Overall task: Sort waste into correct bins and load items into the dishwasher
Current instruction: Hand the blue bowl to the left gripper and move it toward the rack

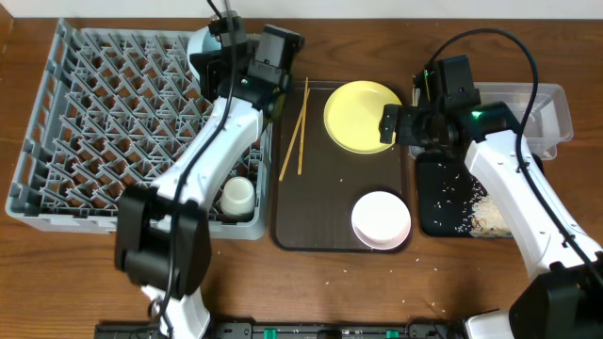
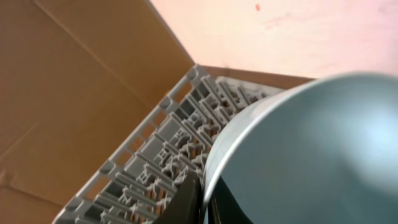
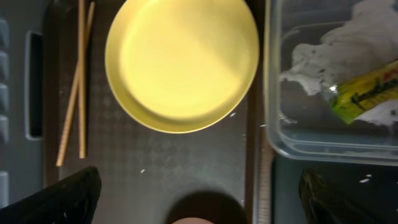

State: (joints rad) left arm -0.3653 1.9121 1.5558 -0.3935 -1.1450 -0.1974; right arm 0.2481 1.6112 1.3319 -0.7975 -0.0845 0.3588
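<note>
1. Dish rack [image 1: 122,122] is set on the left of the tabletop [image 1: 94,282]. A small white cup [image 1: 237,195] sits among the pegs at its near right corner.
2. Left jaws are clamped on the rim of the light blue bowl [image 1: 200,47]. In the left wrist view one dark finger [image 2: 186,199] is pressed against the outside of that rim. The bowl is held at the far right corner of the rack; whether it touches the pegs cannot be told.
3. Right jaws are spread wide, with nothing between them. The two fingers [image 3: 62,199] are seen at the bottom corners of the right wrist view. From overhead they are placed at the right edge of the yellow plate [image 1: 358,118].
4. The plate lies flat on the far half of the brown serving tray [image 1: 311,217]. A white bowl [image 1: 382,219] stands at the tray's near right corner. The chopsticks [image 1: 295,132] lie crossed along its left side.
5. A clear tub [image 1: 556,113] is placed at the far right. A crumpled tissue [image 3: 348,43] and a yellow wrapper [image 3: 367,93] lie in it.
6. A black tray [image 1: 426,169] is set just beside the serving tray's right edge. Rice [image 1: 485,217] is heaped in its near right part and scattered over its floor. A few grains are also noted on the tabletop near the trays.
</note>
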